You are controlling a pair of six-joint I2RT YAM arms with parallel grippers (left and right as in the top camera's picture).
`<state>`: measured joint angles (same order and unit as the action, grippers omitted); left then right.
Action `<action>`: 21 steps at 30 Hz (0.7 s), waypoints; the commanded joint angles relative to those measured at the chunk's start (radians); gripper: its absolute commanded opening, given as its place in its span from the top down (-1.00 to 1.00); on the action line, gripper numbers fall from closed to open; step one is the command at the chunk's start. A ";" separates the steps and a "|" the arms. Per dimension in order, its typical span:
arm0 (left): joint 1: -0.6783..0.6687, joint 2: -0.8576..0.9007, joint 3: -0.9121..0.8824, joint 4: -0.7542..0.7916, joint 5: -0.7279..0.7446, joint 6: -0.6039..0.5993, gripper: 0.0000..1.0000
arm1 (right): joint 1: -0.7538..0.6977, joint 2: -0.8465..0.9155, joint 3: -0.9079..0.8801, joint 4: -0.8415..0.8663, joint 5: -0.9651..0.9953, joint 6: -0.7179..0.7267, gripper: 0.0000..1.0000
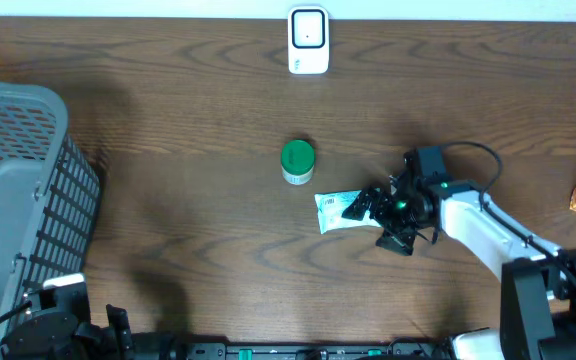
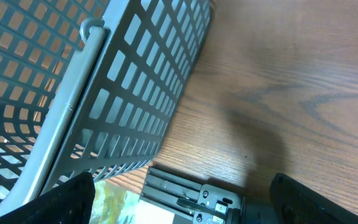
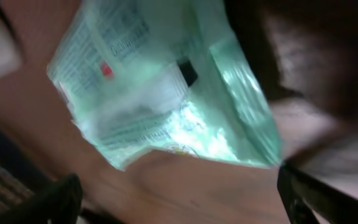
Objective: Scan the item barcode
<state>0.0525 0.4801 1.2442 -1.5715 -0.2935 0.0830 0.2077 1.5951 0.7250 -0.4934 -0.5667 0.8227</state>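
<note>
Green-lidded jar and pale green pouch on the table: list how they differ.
The jar is round and stands upright; the pouch is flat, crinkled and lies down. The jar's lid is dark green; the pouch is pale, glossy, with print. The jar stands free; the pouch lies at the open right gripper. Both rest on the wooden table.

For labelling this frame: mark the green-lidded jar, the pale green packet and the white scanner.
green-lidded jar [image 1: 297, 157]: overhead view, centre of the green lid.
pale green packet [image 1: 333, 211]: overhead view, its left half.
white scanner [image 1: 308, 42]: overhead view, middle of its face.
</note>
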 commanded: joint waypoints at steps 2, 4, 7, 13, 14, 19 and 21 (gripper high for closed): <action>0.005 -0.006 0.002 -0.003 -0.006 0.006 -0.81 | -0.004 0.060 -0.165 0.148 0.117 0.274 -0.98; 0.005 -0.006 0.002 -0.003 -0.006 0.006 -0.81 | -0.004 0.060 -0.205 0.186 0.169 0.346 -0.99; 0.005 -0.006 0.002 -0.003 -0.006 0.006 -0.80 | -0.004 0.060 -0.253 0.212 0.219 0.399 -0.99; 0.005 -0.006 0.002 -0.003 -0.006 0.006 -0.80 | -0.004 0.060 -0.320 0.258 0.250 0.464 -0.99; 0.005 -0.006 0.002 -0.003 -0.006 0.006 -0.81 | -0.005 0.060 -0.328 0.260 0.265 0.468 -0.99; 0.005 -0.006 0.002 -0.003 -0.006 0.006 -0.81 | -0.004 0.060 -0.339 0.269 0.359 0.467 -0.99; 0.005 -0.006 0.002 -0.003 -0.006 0.006 -0.81 | -0.004 0.060 -0.343 0.269 0.434 0.467 -0.99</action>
<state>0.0525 0.4801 1.2442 -1.5715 -0.2939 0.0830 0.1928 1.5368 0.5411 -0.1547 -0.6098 1.3090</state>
